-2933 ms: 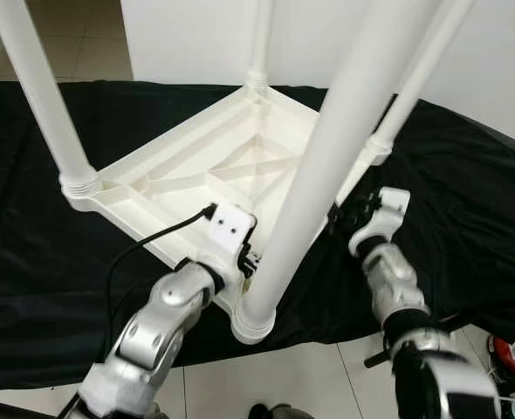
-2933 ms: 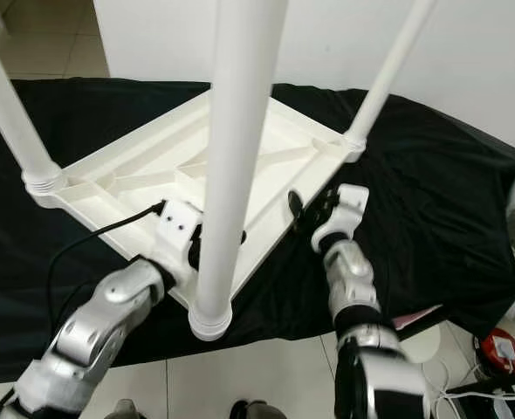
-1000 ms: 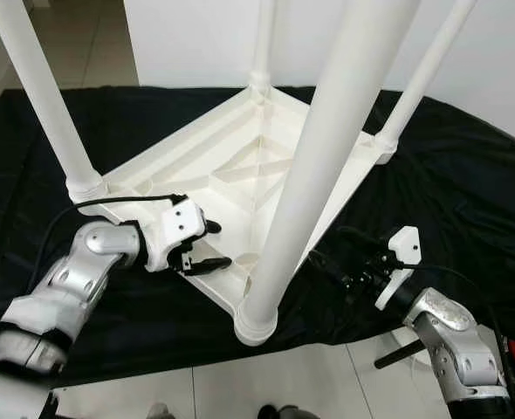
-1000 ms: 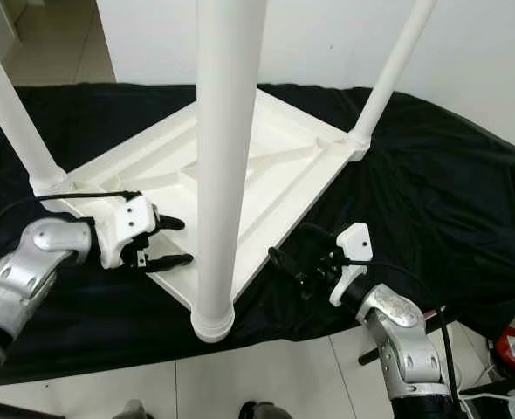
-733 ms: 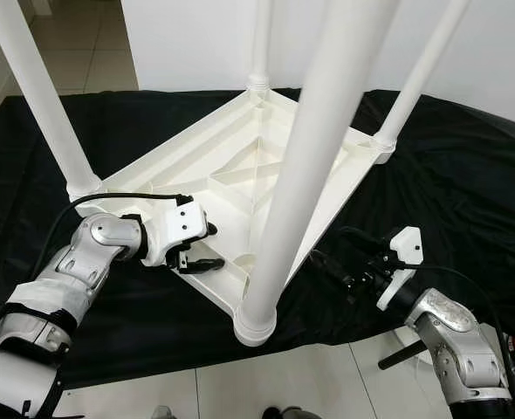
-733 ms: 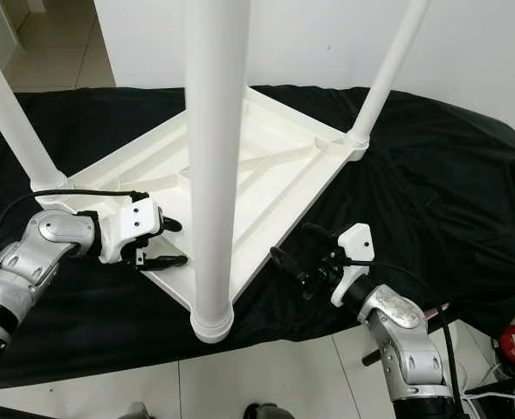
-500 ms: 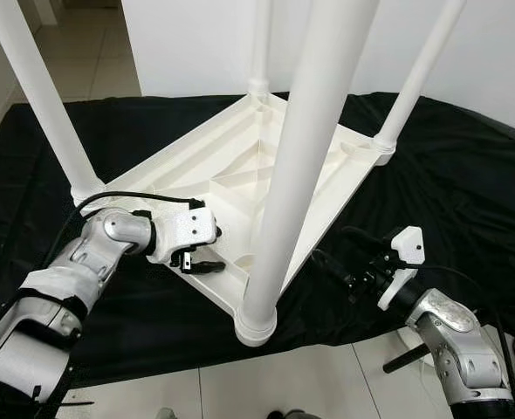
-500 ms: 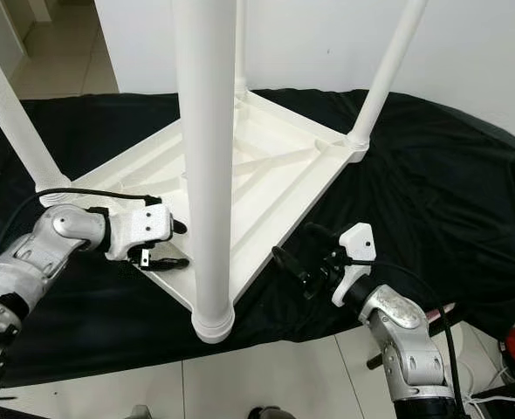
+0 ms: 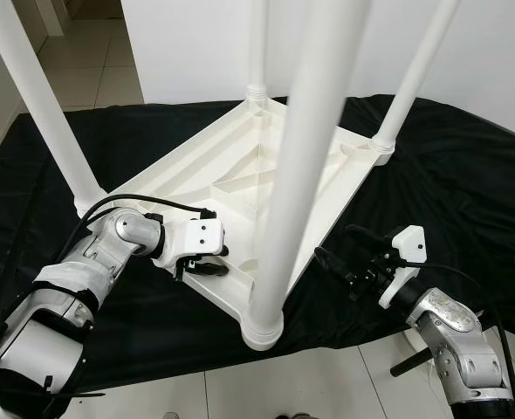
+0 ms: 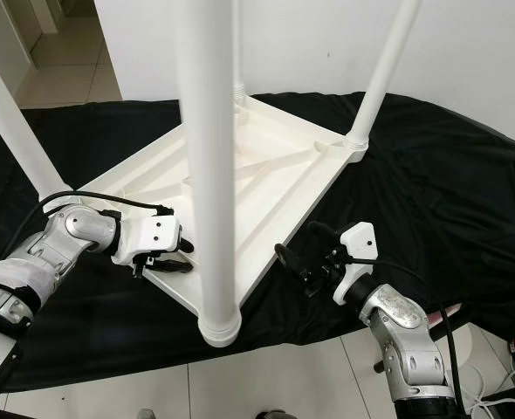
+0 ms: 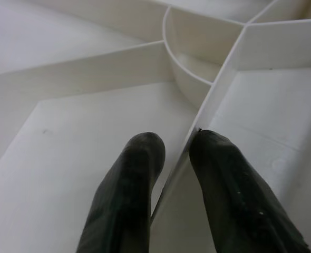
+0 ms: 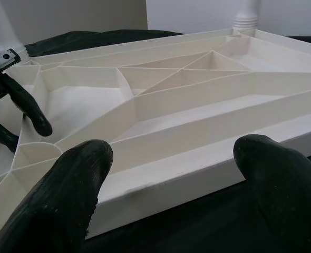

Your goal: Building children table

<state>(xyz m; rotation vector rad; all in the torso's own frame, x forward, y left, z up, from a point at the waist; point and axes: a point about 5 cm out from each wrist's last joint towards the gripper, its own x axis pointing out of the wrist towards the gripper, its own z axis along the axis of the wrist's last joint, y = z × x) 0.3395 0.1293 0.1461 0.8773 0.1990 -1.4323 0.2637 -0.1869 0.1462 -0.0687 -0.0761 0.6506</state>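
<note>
White table (image 9: 240, 175) lies upturned on black cloth (image 9: 467, 201); left gripper (image 11: 176, 153) pinches a rib inside it, right gripper (image 10: 297, 262) gapes wide beside the rim.

Smooth white plastic table (image 9: 240, 166), matt black cloth (image 9: 467, 192)
</note>
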